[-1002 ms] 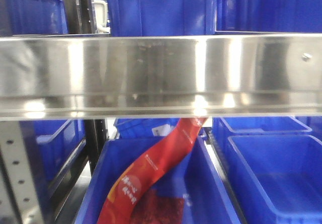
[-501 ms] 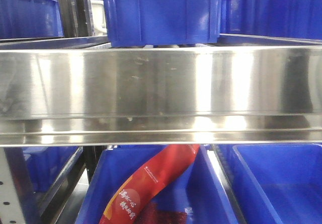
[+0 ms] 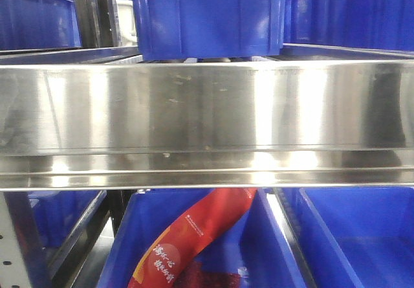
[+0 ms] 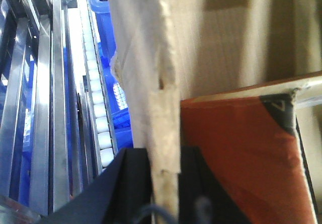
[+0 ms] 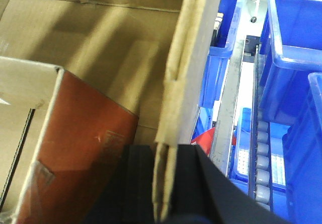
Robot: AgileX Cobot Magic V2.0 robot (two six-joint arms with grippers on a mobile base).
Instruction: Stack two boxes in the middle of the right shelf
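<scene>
A brown cardboard box [image 4: 146,58] with its top open is held by two opposite walls. In the left wrist view my left gripper [image 4: 165,156] is shut on the taped edge of one wall. In the right wrist view my right gripper [image 5: 165,151] is shut on the opposite wall of the box [image 5: 191,58]. A red-orange carton [image 4: 236,148] lies inside the box, and it shows in the right wrist view too [image 5: 80,148]. The right shelf's shiny steel front rail [image 3: 207,113] fills the middle of the front view. Neither the box nor the grippers show there.
A blue bin [image 3: 207,16] stands on the level above the rail. Below it another blue bin [image 3: 272,249] holds a red packet [image 3: 187,243]. A grey perforated upright [image 3: 13,249] stands at the lower left. Blue bins [image 5: 292,58] and a roller track [image 5: 261,168] flank the box.
Over the last second the rail has dropped lower and grown larger in the front view, and more of the upper bin shows. In the last half second almost nothing has shifted.
</scene>
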